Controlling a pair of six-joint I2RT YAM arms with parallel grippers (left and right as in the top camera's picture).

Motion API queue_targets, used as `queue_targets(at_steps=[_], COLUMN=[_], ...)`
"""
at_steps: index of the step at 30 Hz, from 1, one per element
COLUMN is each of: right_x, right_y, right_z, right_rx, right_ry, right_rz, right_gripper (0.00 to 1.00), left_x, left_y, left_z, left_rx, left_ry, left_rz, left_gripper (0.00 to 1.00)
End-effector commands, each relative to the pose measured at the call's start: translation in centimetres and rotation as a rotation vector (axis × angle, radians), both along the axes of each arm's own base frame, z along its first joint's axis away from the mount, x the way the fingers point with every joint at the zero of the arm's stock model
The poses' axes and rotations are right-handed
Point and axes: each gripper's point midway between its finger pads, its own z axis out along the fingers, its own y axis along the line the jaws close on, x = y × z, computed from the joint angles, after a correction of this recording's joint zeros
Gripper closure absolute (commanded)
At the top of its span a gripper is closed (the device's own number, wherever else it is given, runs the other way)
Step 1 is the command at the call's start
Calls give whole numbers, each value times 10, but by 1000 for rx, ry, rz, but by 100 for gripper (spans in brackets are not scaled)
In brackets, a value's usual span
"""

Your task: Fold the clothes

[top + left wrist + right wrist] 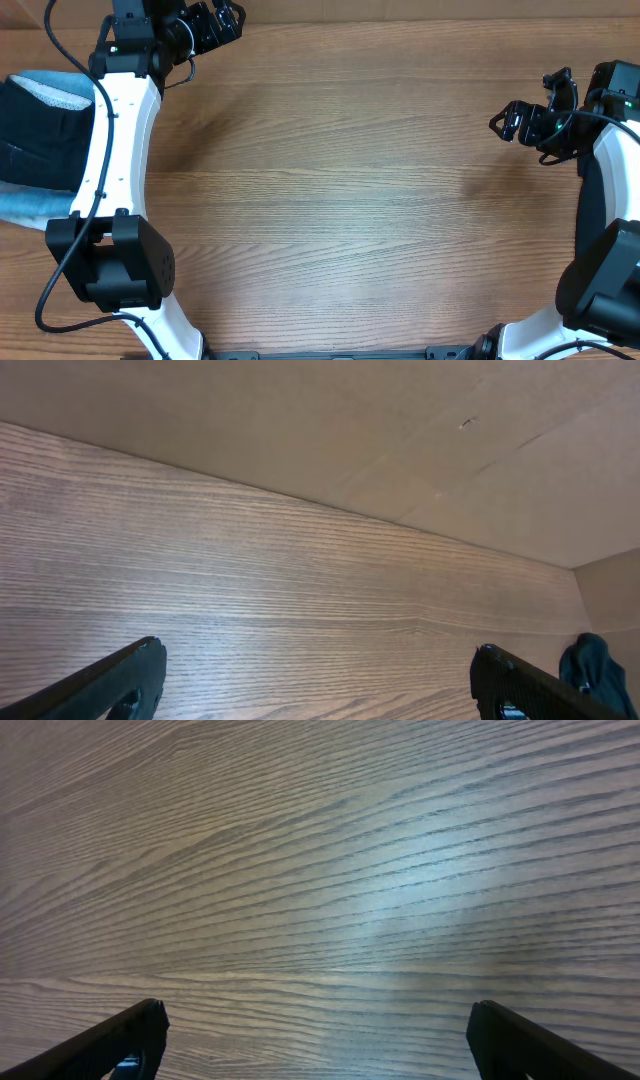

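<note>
Left gripper (318, 685), right gripper (315, 1040) agape — clothes (40, 125) far left, long axis seemingly near-to-far

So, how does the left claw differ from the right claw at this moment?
The left claw sits at the far edge of the table, close to the back wall; the right claw hangs over the table's right side. The left claw is nearer to the clothes; the right claw is far from them. Both are open, empty and black.
</note>
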Motion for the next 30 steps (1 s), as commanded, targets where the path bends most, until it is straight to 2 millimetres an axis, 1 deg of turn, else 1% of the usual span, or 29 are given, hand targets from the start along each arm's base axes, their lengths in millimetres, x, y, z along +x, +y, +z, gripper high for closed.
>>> queue_targets(at_steps=[1, 2, 4, 6, 7, 8, 9, 10, 12, 13, 15, 18, 20, 21, 22, 23, 25, 26, 27, 28, 30], right_x=[5, 4, 0, -13, -29, -42, -62, -79, -128, -139, -178, -202, -224, -233, -241, -245, -252, -258, -258, -256, -248], right_y=[1, 6, 25, 57, 84, 101, 123, 138, 168, 171, 170, 167, 167, 166, 164, 164, 164, 166, 166, 166, 167], right_z=[29, 42, 78, 126, 163, 185, 211, 230, 273, 281, 310, 321, 328, 330, 325, 318, 293, 271, 257, 236, 214], right_rx=[-31, -43, -70, -101, -117, -123, -127, -126, -114, -112, -124, -131, -132, -137, -142, -139, -131, -119, -119, -119, -122], right_ry=[-76, -109, -199, -324, -427, -491, -574, -635, -794, -828, -950, -1006, -1047, -1072, -1081, -1077, -1051, -1034, -1025, -1021, -1044], right_rz=[6, 18, 59, 126, 187, 226, 279, 318, 410, 423, 422, 418, 423, 421, 415, 418, 426, 439, 439, 439, 438], right_gripper=[0, 0, 0, 0, 0, 0, 0, 0, 0, 0, 0, 0, 0, 0, 0, 0, 0, 0, 0, 0, 0], left_x=[1, 1, 0, 0, 0, 0, 0, 0, 0, 0, 0, 0, 0, 0, 0, 0, 0, 0, 0, 0, 0], left_y=[0, 0, 0, 0, 0, 0, 0, 1, 1, 1, 1, 1, 1, 0, 1, 1, 1, 1, 1, 1, 1], left_z=[2, 2, 2, 2, 2, 2, 2, 2, 2, 2, 2, 2, 2, 2, 2, 2, 2, 2, 2, 2, 2], left_rx=[2, 1, 2, 2, 2, 2, 1, 2, 2, 2, 2, 2, 2, 2, 2, 2, 2, 2, 2, 2, 2], left_ry=[-3, -3, -3, -3, -1, 0, 0, 0, 0, 0, 0, 0, 0, 0, 0, 0, 0, 0, 0, 0, 0], left_rz=[12, 11, 12, 12, 12, 12, 11, 13, 14, 14, 14, 14, 14, 12, 13, 13, 13, 13, 14, 14, 14], left_gripper=[0, 0, 0, 0, 0, 0, 0, 0, 0, 0, 0, 0, 0, 0, 0, 0, 0, 0, 0, 0, 0])
